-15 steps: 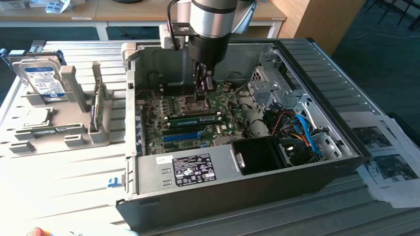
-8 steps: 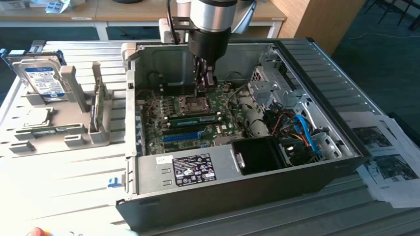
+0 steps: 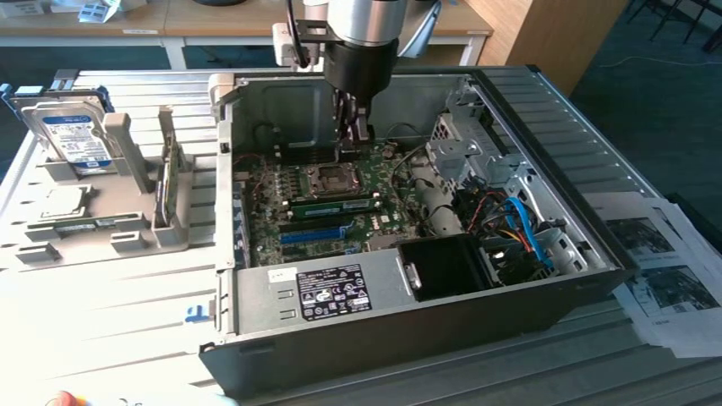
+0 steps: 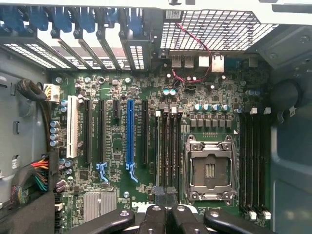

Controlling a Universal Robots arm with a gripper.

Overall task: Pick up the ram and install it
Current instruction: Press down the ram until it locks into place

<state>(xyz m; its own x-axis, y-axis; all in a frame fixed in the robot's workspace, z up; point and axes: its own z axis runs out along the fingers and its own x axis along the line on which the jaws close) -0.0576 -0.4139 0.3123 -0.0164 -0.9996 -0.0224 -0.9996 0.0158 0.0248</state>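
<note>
Open desktop computer case (image 3: 429, 309), lying on its side on slatted white tabletop (image 3: 101, 330); motherboard (image 3: 327, 211) exposed. Ram (image 3: 335, 204): green stick seated in a slot beside empty CPU socket (image 3: 335, 178), lying flat along the board. Gripper (image 3: 357, 127): clenched, holding nothing, poised well above the board beside the socket; in wrist view at (image 4: 165, 214), over the dark memory slots. Long blue expansion slot (image 4: 129, 131) near the middle of the board, well apart from the gripper. Grey parts holder (image 3: 101, 211) on the tabletop at the exterior view's left, hard drive (image 3: 73, 135) standing in it. Printed sheets (image 3: 665, 271) at the exterior view's right. Wooden desks (image 3: 226, 25) and dark carpeted floor (image 3: 665, 110) beyond.
</note>
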